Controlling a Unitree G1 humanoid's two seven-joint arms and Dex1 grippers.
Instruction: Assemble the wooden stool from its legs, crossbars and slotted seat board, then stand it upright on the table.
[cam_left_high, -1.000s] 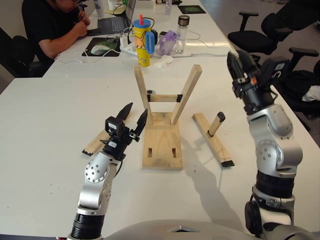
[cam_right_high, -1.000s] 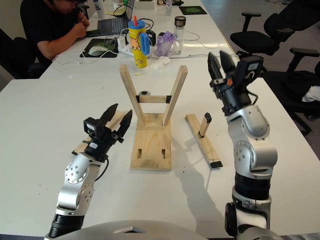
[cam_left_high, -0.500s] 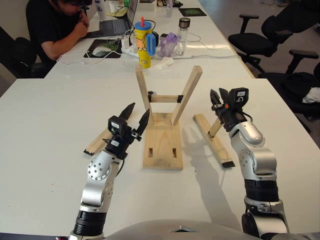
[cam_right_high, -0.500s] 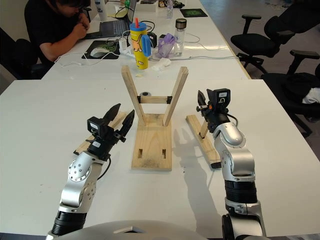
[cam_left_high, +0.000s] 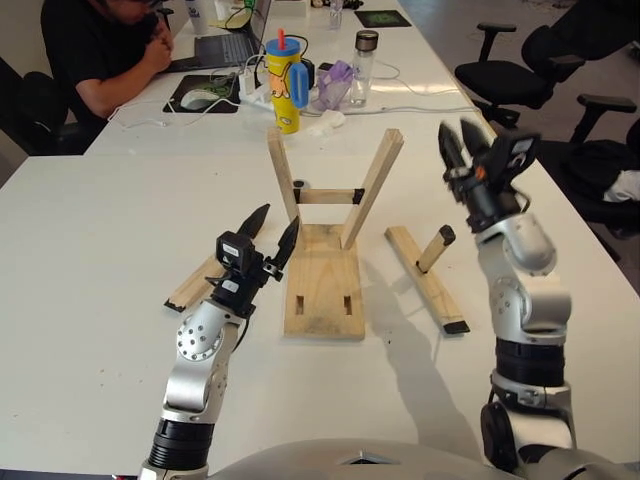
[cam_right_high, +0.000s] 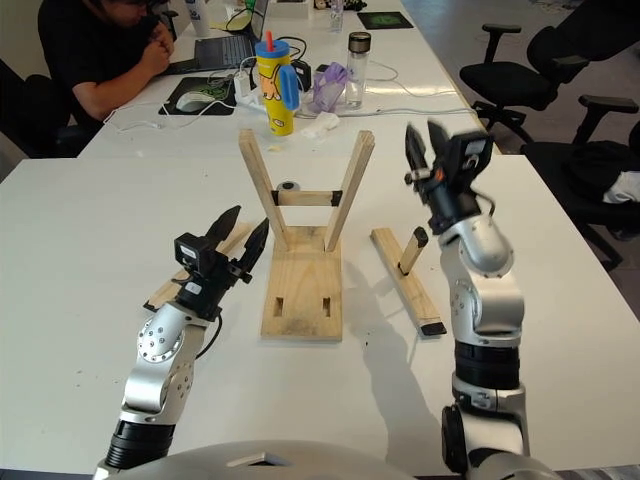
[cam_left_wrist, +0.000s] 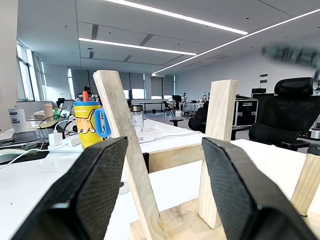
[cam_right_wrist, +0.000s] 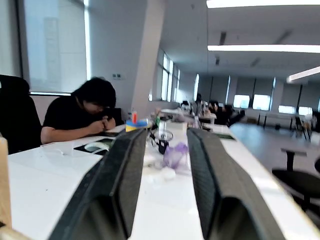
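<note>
left black two-finger gripper (cam_left_high: 272, 226) hangs low, fingers spread wide; right black two-finger gripper (cam_left_high: 457, 137) points up high, fingers slightly parted.

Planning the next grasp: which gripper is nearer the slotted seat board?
Left. The left gripper hovers open beside the slotted seat board's left edge; the right gripper is raised well off to its right, beyond the loose leg piece.

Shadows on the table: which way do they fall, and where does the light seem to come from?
Left eye view: the right arm throws a soft shadow to its left on the white table, so the light is probably overhead and somewhat from the right. Left wrist view: long ceiling light strips glow above. Right wrist view: more of them, plus a bright window.
</note>
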